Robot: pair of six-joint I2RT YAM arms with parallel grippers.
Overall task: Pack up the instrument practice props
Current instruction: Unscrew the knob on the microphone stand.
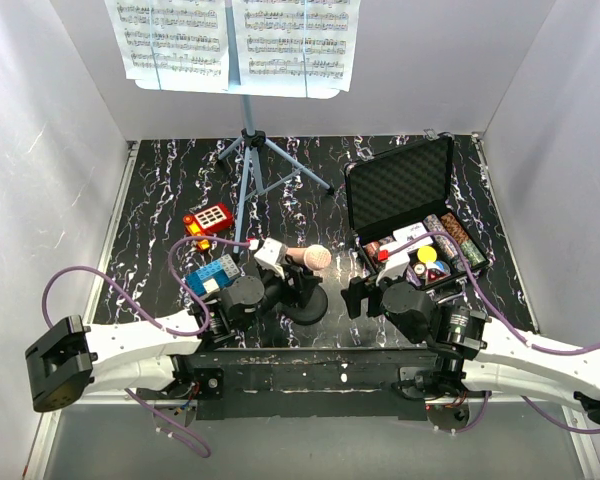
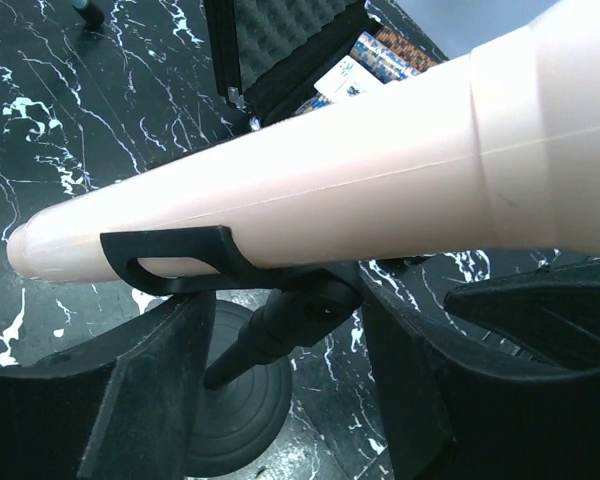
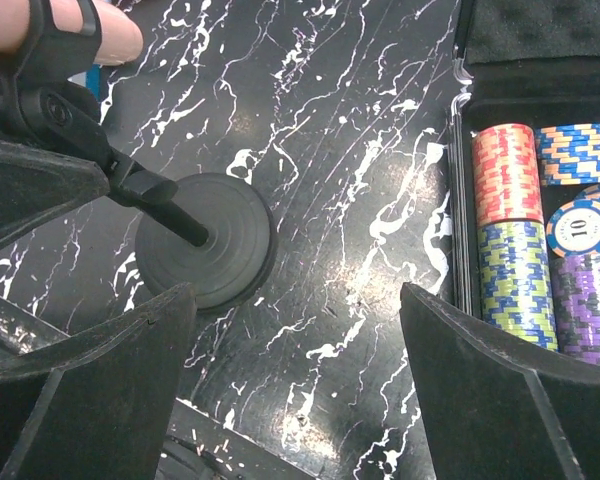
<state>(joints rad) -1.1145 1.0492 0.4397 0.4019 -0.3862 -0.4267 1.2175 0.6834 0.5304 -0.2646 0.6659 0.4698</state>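
Note:
The light-blue music stand (image 1: 246,170) stands at the back on tripod legs and holds white sheet-music pages (image 1: 235,40). The pale-headed microphone (image 1: 312,258) sits tilted in a black clip (image 2: 180,262) on a stem above its black round base (image 1: 305,305). My left gripper (image 1: 285,285) is open just under the microphone. Its jaws stand on either side of the stem (image 2: 280,330) without touching it, in the left wrist view (image 2: 280,400). My right gripper (image 1: 365,295) is open and empty over bare tabletop, right of the base (image 3: 205,240), in the right wrist view (image 3: 295,390).
An open black foam-lined case (image 1: 400,185) with poker chips (image 3: 515,240) lies right of the right gripper. A red keypad toy (image 1: 208,218) and blue blocks (image 1: 212,275) lie on the left. White walls enclose the black marbled table (image 1: 160,200).

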